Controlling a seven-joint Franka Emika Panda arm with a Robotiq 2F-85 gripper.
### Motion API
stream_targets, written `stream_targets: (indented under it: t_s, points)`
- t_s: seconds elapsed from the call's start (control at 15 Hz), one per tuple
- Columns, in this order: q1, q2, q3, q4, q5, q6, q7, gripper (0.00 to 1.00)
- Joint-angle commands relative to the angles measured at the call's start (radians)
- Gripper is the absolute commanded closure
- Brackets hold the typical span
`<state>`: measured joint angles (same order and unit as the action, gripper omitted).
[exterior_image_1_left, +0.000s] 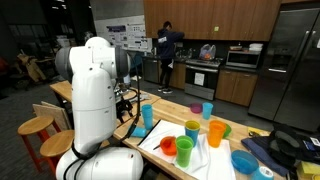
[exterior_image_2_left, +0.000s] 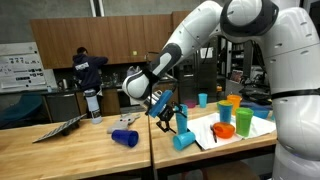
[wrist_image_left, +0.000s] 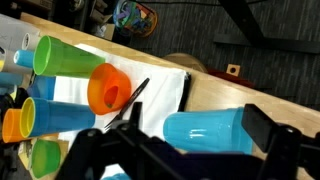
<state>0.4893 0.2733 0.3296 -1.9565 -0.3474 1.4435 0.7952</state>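
The gripper (exterior_image_2_left: 168, 110) hangs tilted over the table (exterior_image_2_left: 60, 150) with its jaws spread as wide as they go and nothing in them. The blue cup (exterior_image_2_left: 183, 139) lies on its side near the table edge at about 5 o'clock from it, close but not touching. In the wrist view that cup (wrist_image_left: 205, 131) sits in the gap between the two dark fingers (wrist_image_left: 265, 126), so this reads as the approach before a grasp. Closing on the cup would call for easing the fingers down either side of its wall without rolling it, and staying clear of its neighbours. At 10 o'clock from the cup in the wrist view are an orange cup (wrist_image_left: 108, 88) and, further out, a green cup (wrist_image_left: 58, 55), both on a white cloth (wrist_image_left: 160, 85). A navy cup (exterior_image_2_left: 124, 138) lies on its side at 9 o'clock in the exterior view. The cups show no brand or label, and the wall posters (exterior_image_2_left: 15, 66) are too small to read.
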Motion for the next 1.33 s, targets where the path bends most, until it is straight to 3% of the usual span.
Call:
stream_targets:
  t_s: [0.0,0.27,0.8,1.27]
  points:
    - [-0.004,-0.014,-0.001,-0.046,0.012,0.015,-0.006,0.0]
    - [-0.002,0.007,0.002,-0.07,0.017,0.042,-0.004,0.0]
    - [0.023,0.137,-0.01,-0.004,0.0,0.128,-0.017,0.0]
    - [0.019,0.14,-0.034,-0.02,0.014,0.153,-0.012,0.0]
